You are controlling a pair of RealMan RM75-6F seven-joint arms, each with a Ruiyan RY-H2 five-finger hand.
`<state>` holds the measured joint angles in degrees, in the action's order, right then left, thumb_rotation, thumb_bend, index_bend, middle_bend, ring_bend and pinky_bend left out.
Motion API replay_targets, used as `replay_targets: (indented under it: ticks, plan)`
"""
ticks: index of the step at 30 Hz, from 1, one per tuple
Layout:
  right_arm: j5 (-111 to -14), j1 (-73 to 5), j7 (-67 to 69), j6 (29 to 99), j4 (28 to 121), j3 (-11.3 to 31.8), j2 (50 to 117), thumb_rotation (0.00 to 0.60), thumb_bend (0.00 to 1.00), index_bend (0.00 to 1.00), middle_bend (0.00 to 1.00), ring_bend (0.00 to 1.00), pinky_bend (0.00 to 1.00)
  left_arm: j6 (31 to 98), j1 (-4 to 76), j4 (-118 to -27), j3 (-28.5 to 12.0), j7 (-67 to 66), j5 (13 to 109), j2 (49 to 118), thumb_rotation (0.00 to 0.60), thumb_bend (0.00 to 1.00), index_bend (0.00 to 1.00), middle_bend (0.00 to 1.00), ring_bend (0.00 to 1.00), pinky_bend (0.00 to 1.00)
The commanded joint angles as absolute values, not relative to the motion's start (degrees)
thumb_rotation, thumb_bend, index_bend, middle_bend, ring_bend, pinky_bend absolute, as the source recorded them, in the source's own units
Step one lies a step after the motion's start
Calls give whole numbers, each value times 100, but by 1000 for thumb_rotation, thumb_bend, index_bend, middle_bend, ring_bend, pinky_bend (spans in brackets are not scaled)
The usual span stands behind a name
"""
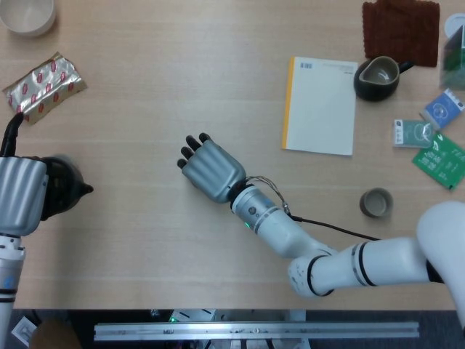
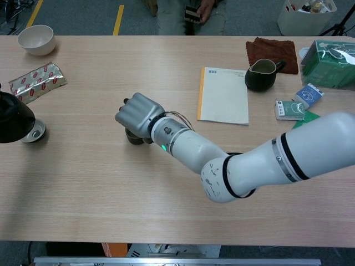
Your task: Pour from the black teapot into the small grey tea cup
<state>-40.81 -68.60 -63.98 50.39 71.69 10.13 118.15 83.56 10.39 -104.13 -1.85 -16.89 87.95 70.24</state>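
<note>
The black teapot (image 1: 64, 186) is at the table's left edge, gripped by my left hand (image 1: 22, 195); its handle rises behind the hand. In the chest view the teapot (image 2: 14, 123) hangs just above the table. My right hand (image 1: 209, 169) lies palm down left of the table's centre, its fingers wrapped around the small grey tea cup (image 2: 133, 137). That cup shows only in the chest view, under my right hand (image 2: 137, 112). In the head view the hand hides it. A wide gap separates cup and teapot.
A second grey cup (image 1: 376, 202) stands at the right. A white notebook (image 1: 320, 106), a dark pitcher (image 1: 378, 77), a brown cloth (image 1: 401, 29) and tea packets (image 1: 436, 138) fill the far right. A foil packet (image 1: 45, 83) and a white bowl (image 1: 27, 14) lie far left.
</note>
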Motion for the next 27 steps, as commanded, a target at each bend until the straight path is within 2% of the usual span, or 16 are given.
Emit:
replay_targets:
  ticks: [1, 9, 16, 24, 27]
  plan:
    - [-4014, -6922, -6439, 5010, 7057, 979, 11899, 600, 317, 435, 285, 163, 272, 8357, 1027, -10394, -177, -1668, 8794, 7016, 599, 271, 949, 1000, 810, 13]
    - [-3907, -6977, -6490, 5019, 7010, 944, 11927, 600, 317, 431, 285, 164, 261, 8393, 986, -10344, -161, -1582, 8825, 6999, 600, 271, 948, 1000, 810, 13]
    - [-3825, -7006, -6551, 5047, 7031, 899, 11915, 600, 318, 370, 276, 167, 228, 8430, 956, -10318, -154, -1537, 8862, 7007, 599, 271, 947, 1000, 810, 13]
    - [-3743, -7025, -6582, 5086, 7119, 875, 11849, 600, 317, 157, 185, 117, 150, 8453, 932, -10292, -158, -1529, 8878, 7026, 599, 272, 947, 1000, 810, 13]
    - [-3710, -7036, -6585, 5087, 7157, 869, 11827, 600, 317, 115, 164, 98, 133, 8451, 929, -10288, -160, -1536, 8880, 7034, 599, 272, 947, 1000, 810, 13]
